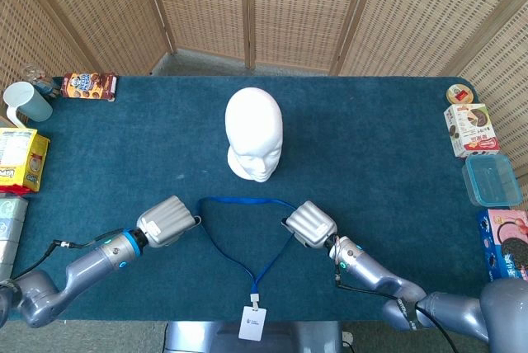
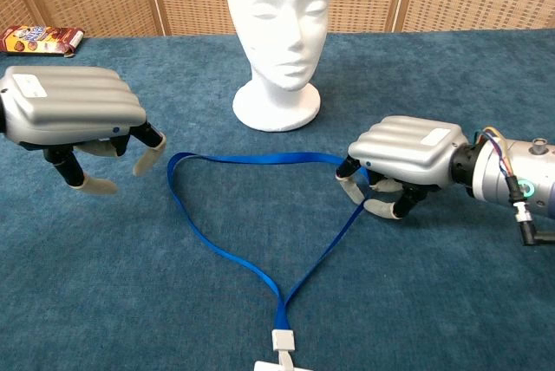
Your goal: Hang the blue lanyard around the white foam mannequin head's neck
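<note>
Noting the nearest item first: the white ID badge (image 1: 253, 322) hangs past the near table edge, clipped to the flat blue woven lanyard (image 2: 251, 263), whose loop lies spread on the dark teal cloth table (image 1: 371, 147). My right hand (image 2: 401, 160) has its fingers curled at the loop's right corner; I judge it is grasping the strap there, though the contact is partly hidden. My left hand (image 2: 71, 120) hovers just beside the loop's left bend, fingers apart, holding nothing. Beyond, the white foam mannequin head (image 2: 277, 33) stands upright with a bare neck. Remaining, in my estimate: secure the left side, lift, pass the loop over the head.
</note>
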You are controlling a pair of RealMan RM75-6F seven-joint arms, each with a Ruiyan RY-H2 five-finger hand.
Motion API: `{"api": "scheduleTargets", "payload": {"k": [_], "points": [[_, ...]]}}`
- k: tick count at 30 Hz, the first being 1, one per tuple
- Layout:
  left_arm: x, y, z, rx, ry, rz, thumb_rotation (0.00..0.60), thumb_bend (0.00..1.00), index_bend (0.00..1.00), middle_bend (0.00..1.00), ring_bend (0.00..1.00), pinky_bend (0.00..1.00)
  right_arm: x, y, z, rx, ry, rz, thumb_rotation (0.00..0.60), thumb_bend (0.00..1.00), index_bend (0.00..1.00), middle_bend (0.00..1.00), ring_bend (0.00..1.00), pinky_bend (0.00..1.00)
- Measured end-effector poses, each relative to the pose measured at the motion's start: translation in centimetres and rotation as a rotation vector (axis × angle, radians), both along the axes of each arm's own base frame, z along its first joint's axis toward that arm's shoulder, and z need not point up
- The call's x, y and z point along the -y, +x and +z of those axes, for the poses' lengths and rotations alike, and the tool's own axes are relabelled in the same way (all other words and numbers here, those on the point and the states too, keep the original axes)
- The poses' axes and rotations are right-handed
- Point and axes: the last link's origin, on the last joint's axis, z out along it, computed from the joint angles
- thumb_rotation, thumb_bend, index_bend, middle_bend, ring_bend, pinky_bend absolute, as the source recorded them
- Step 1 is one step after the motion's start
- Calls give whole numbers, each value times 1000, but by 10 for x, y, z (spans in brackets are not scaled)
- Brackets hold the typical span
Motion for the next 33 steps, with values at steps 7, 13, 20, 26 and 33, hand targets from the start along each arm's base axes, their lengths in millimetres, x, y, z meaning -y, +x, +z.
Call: {"api": "scheduleTargets", "payload": {"k": [7, 13, 20, 26, 33], "points": [[-4, 5, -9, -22, -8, -12, 562, 323, 513, 1000, 1000, 1000, 0, -1, 1, 1, -2, -5, 600, 511, 569, 1000, 1000, 1000], [-6, 8, -16, -40, -12, -15, 548, 335, 512, 1000, 1000, 1000, 0, -2, 0, 5, -2, -8, 600, 511, 570, 1000, 1000, 1000], [-8, 10, -25, -72, -27, -24, 549, 355, 513, 1000, 1000, 1000, 0, -3, 0, 7, -2, -14, 600, 511, 571, 1000, 1000, 1000], [-12, 13, -33, -100, -27, -36, 550, 367, 513, 1000, 1000, 1000, 0, -6, 0, 6, -3, -23, 598, 511, 572, 1000, 1000, 1000], [-15, 18, -43, -114, -34, -38, 521, 367, 513, 1000, 1000, 1000, 0, -7, 1, 9, -8, -28, 600, 511, 573, 1000, 1000, 1000]]}}
